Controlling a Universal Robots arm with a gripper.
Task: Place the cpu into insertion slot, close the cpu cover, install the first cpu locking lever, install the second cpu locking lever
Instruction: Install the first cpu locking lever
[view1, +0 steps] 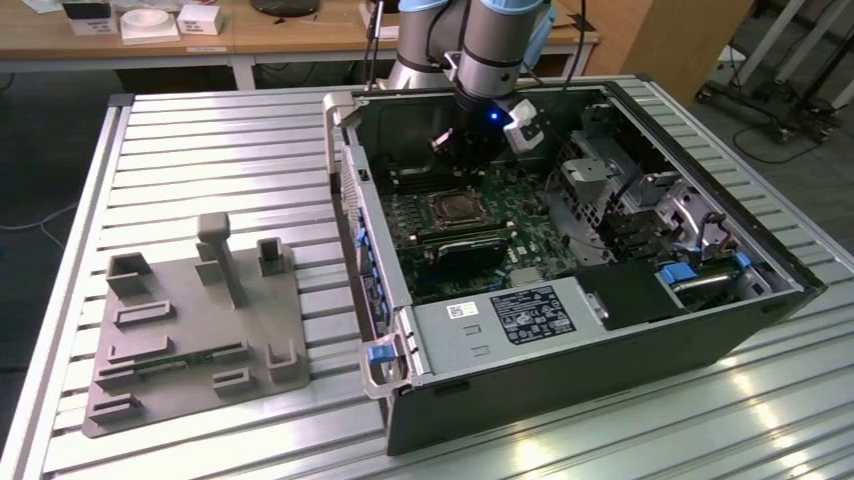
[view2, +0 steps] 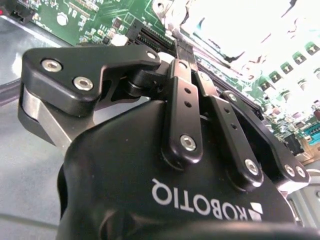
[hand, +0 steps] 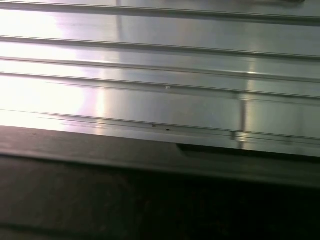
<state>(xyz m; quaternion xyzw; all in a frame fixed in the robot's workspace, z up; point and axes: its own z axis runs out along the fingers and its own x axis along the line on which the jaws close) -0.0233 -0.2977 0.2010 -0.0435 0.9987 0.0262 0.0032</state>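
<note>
**Desk:** Black moulded pincer (view2: 181, 47) housing and linkage up close in the second wrist view, green circuit board (view2: 100, 15) beyond. Clenched or released?

**Photographer:** Clenched, on nothing. Seen in the exterior view hanging inside the open dark grey computer case (view1: 561, 370), just above the far side of the socket. No visible contact with anything.

**Desk:** Whereabouts of the small square silvery-topped cpu (view1: 457, 209)?

**Photographer:** Seated in the dark square metal-rimmed insertion slot (view1: 455, 223), near the middle of the board. Thin silver frame of the cpu cover (view1: 434, 204) apparently lying flat around it, so probably closed. Locking levers too small to make out.

**Desk:** Step in hand, then?

**Photographer:** Most likely lever work at the socket's edge, judging by position. To do it well:
- Approach low and slow.
- Bear on the lever alone, never on the chip's metal top.
- Follow the lever's own arc rather than forcing straight down.
- Stay off the long narrow black memory slots (view1: 461, 240) just beside the socket.
- Mind the case wall near the arm as well.

**Desk:** Anything else in frame?

**Photographer:** Ribbed aluminium counter (view1: 227, 150) under the case, with the same bright slats in the first wrist view. Grey plastic fixture plate (view1: 187, 330) with upright pegs, well apart from the case on the exterior view's left.
</note>
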